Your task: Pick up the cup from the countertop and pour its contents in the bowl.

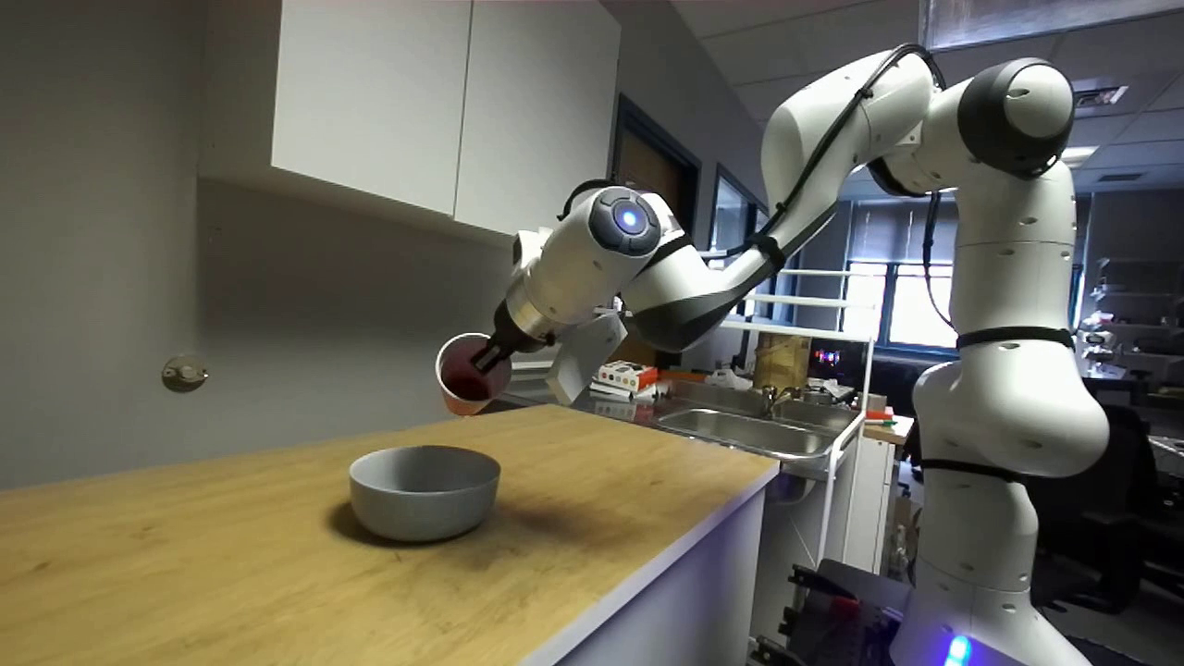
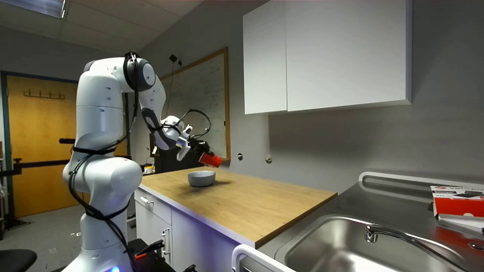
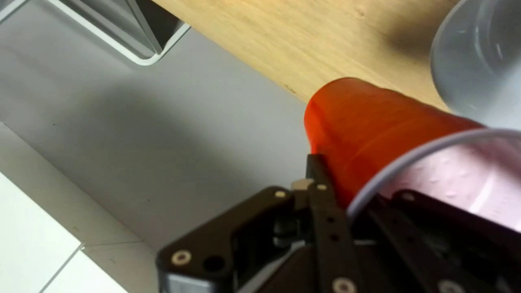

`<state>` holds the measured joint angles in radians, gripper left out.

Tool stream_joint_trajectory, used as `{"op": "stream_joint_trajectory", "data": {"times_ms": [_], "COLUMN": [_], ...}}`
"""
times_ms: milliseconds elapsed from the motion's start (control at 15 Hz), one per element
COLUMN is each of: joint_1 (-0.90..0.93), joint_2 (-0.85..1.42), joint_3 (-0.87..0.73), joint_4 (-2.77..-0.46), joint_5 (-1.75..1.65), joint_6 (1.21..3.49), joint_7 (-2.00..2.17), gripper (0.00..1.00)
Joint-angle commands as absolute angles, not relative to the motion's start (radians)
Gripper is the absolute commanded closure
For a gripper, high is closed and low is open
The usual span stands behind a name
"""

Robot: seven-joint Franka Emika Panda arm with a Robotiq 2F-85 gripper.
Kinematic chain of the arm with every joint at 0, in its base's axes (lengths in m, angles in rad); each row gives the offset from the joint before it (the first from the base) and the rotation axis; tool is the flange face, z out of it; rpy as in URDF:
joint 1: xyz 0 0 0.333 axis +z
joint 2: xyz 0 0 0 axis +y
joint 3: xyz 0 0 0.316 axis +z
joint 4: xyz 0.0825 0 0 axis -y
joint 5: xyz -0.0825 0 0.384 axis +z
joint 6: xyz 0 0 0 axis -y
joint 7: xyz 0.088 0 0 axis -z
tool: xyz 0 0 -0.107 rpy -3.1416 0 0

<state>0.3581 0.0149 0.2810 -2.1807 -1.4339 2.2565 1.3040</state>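
One cup (image 3: 358, 126) hangs tilted, wall pinched in the nearly closed gripper (image 1: 485, 358); bring the lip over the bowl (image 1: 421, 509), lower than the gripper, then tip slowly.

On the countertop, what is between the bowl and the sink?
No object: an exterior view shows only bare wooden countertop, then a grey strip before the sink.
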Motion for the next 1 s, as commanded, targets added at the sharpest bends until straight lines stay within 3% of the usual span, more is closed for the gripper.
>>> {"op": "stream_joint_trajectory", "data": {"times_ms": [0, 933], "joint_1": [0.354, 0.374], "joint_2": [-0.001, 0.085], "joint_3": [0.307, 0.359], "joint_4": [-2.213, -2.281], "joint_5": [-1.571, -2.017], "joint_6": [2.212, 1.918], "joint_7": [1.454, 1.854], "gripper": [0.97, 0.97]}}
